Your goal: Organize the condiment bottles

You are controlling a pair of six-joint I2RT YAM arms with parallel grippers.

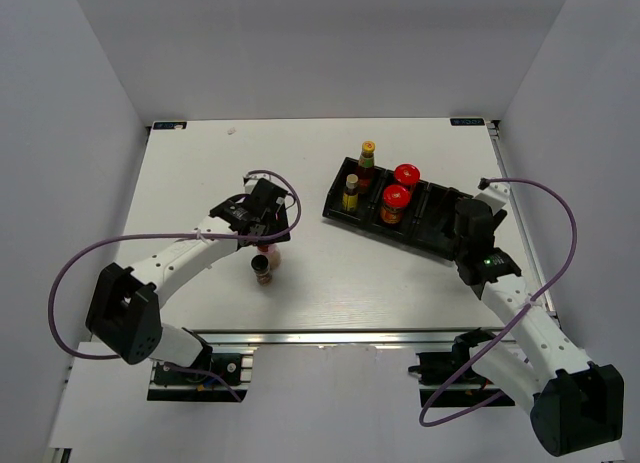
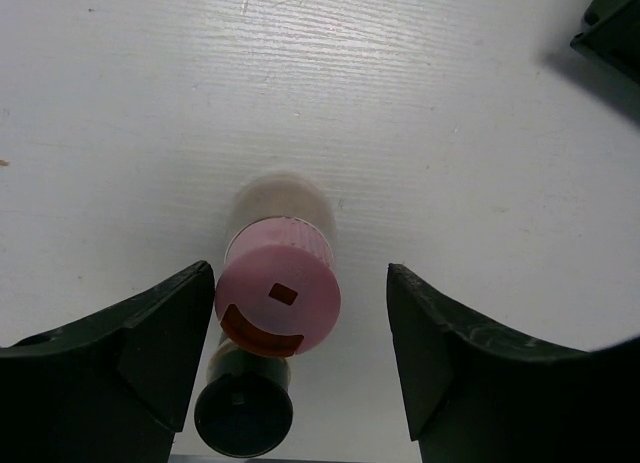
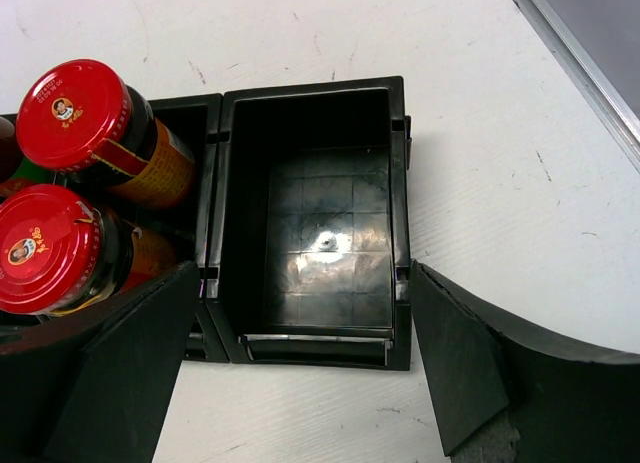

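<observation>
A pink-capped pale bottle point(image 2: 278, 298) stands upright on the white table between the open fingers of my left gripper point(image 2: 300, 353), close to the left finger. A tiny dark-capped jar point(image 2: 243, 409) stands right beside it, nearer the wrist; both show in the top view, the pink one point(image 1: 266, 251) and the dark one point(image 1: 262, 271). The black tray point(image 1: 430, 228) holds two yellow-capped bottles point(image 1: 351, 193) and two red-lidded jars point(image 1: 396, 203). My right gripper point(image 3: 300, 353) is open and empty over the tray's empty end compartment point(image 3: 325, 233), with the red-lidded jars point(image 3: 75, 113) to its left.
The table's right edge point(image 3: 580, 63) with its metal rail runs close to the tray's end. White walls enclose the table on three sides. A corner of the tray point(image 2: 610, 28) shows at the far right of the left wrist view.
</observation>
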